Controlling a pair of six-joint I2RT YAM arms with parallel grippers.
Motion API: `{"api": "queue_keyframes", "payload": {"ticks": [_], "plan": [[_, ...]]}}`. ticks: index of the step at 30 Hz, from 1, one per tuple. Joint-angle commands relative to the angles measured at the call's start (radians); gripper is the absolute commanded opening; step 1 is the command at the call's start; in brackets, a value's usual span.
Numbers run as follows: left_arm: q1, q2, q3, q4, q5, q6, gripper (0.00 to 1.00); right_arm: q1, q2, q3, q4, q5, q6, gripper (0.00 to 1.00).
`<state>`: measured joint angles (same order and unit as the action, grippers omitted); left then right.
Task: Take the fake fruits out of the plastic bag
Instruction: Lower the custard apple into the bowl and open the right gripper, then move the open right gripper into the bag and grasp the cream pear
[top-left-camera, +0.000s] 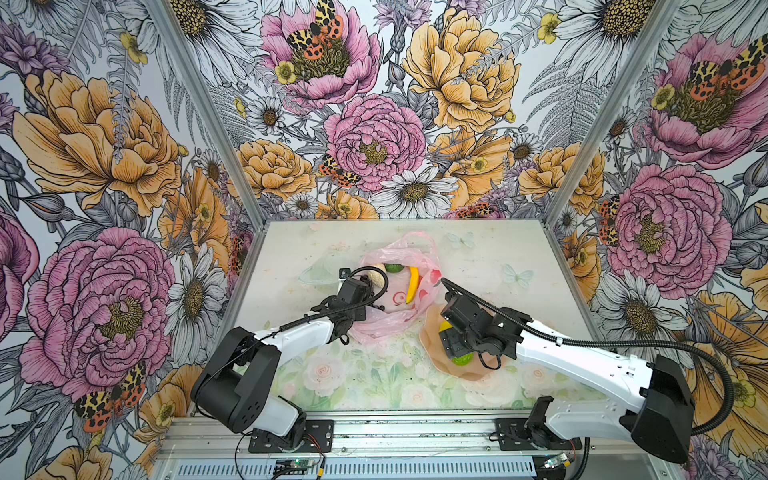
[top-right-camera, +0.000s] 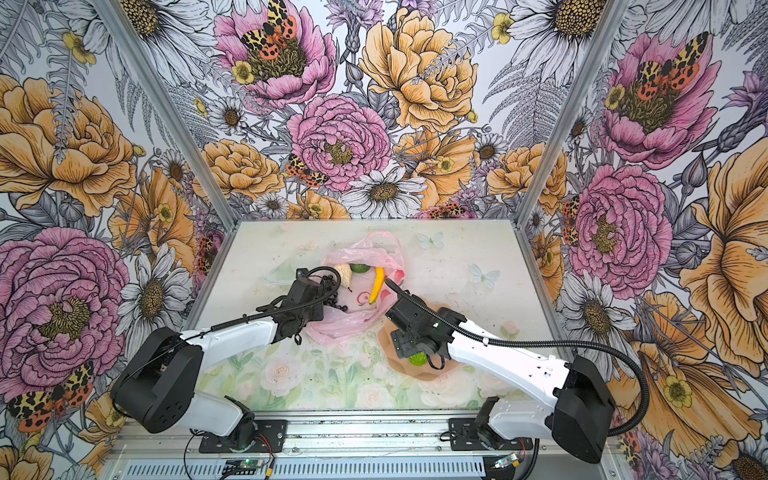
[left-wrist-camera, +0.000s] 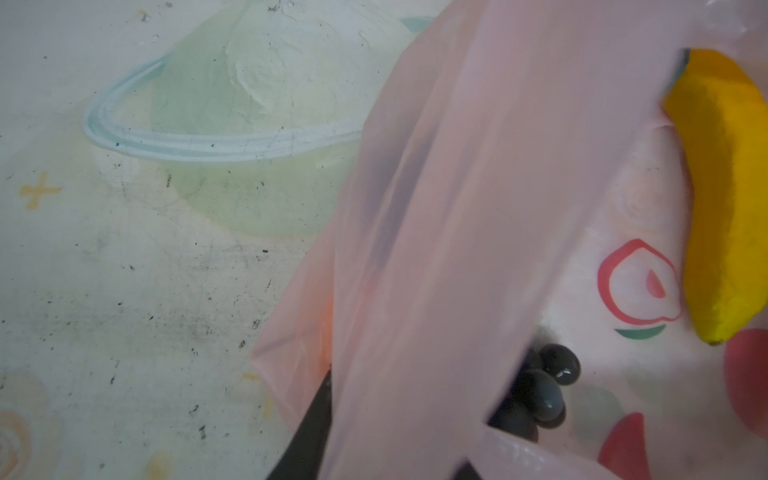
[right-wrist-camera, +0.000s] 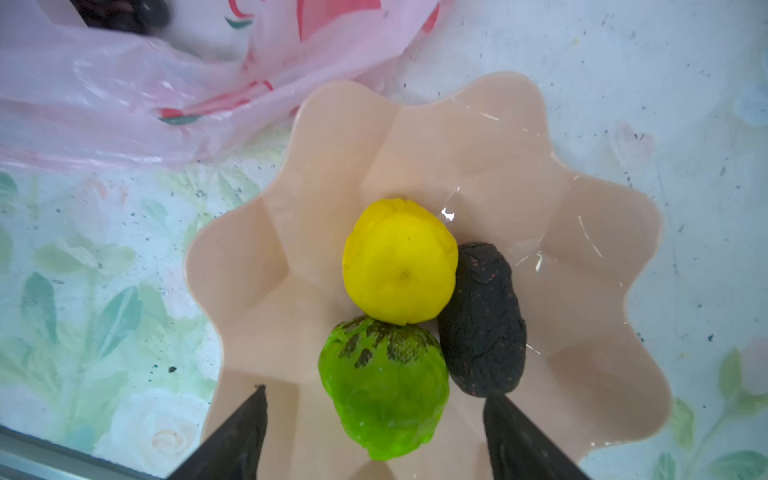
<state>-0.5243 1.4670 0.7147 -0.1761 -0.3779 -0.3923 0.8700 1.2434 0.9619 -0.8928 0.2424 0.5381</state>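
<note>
Now: left pincer (left-wrist-camera: 390, 453) tight on the plastic bag (left-wrist-camera: 457, 208); right pincer (right-wrist-camera: 376, 392) wide, empty.

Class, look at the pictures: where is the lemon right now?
The lemon lies in the peach scalloped dish, touching the bumpy green fruit and the dark avocado; in both top views the dish sits right of the pink plastic bag.

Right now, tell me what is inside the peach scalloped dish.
Three fruits lie clustered in the dish: a lemon, a bumpy bright green fruit and a dark avocado. Anything beneath them is covered and cannot be seen.
</note>
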Motion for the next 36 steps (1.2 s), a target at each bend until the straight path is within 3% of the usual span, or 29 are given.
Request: {"api": "queue_keyframes", "payload": {"ticks": [1, 5, 9, 14, 21, 27, 31, 36], "plan": [[-0.003, -0.012, 0.012, 0.007, -0.025, 0.008, 0.28, -0.002, -0.019, 0.067, 0.007, 0.058, -0.009, 0.82], [-0.003, -0.026, 0.004, 0.012, -0.028, 0.003, 0.28, -0.003, 0.01, 0.121, 0.07, 0.085, -0.033, 0.81], [-0.003, -0.03, -0.001, 0.016, -0.029, 0.001, 0.28, -0.007, 0.072, 0.14, 0.254, 0.032, -0.033, 0.78], [-0.001, -0.026, 0.0, 0.015, -0.029, 0.001, 0.28, -0.018, 0.24, 0.21, 0.419, -0.03, -0.057, 0.74], [0.003, -0.046, -0.012, 0.023, -0.038, -0.002, 0.27, -0.07, 0.481, 0.317, 0.605, -0.119, -0.074, 0.62], [0.008, -0.053, -0.018, 0.027, -0.033, -0.006, 0.27, -0.141, 0.654, 0.396, 0.704, -0.207, -0.029, 0.56], [0.011, -0.056, -0.02, 0.027, -0.033, -0.006, 0.27, -0.155, 0.738, 0.444, 0.759, -0.249, -0.003, 0.57], [0.017, -0.056, -0.022, 0.029, -0.026, -0.006, 0.27, -0.165, 0.813, 0.482, 0.828, -0.267, 0.064, 0.65]]}}
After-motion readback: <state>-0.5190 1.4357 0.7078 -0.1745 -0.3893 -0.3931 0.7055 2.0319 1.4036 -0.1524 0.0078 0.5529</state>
